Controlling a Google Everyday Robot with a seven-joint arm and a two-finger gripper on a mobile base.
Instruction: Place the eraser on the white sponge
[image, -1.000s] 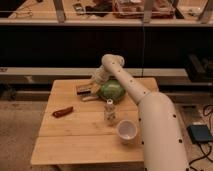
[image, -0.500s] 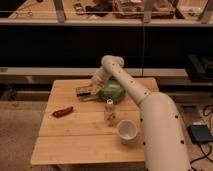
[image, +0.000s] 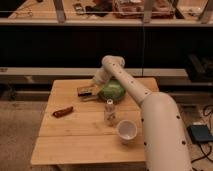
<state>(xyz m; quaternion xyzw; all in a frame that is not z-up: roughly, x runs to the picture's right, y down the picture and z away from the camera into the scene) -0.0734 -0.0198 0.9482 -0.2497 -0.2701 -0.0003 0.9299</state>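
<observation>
While fingers (image: 93, 88) stay shut over eraser (image: 85, 90), arm above wooden table (image: 75, 140).

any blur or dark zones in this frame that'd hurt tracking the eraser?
Camera view: soft throughout, warm dim light; band behind the table is near black. Eraser is a dark smudge at the shut pincer, its edges clear of the green bowl.

Eraser (image: 84, 90) dark brown, tan rim; bowl (image: 112, 91) green; cup (image: 127, 130) white; gripper (image: 95, 88) white; table (image: 70, 145) pale wood.
</observation>
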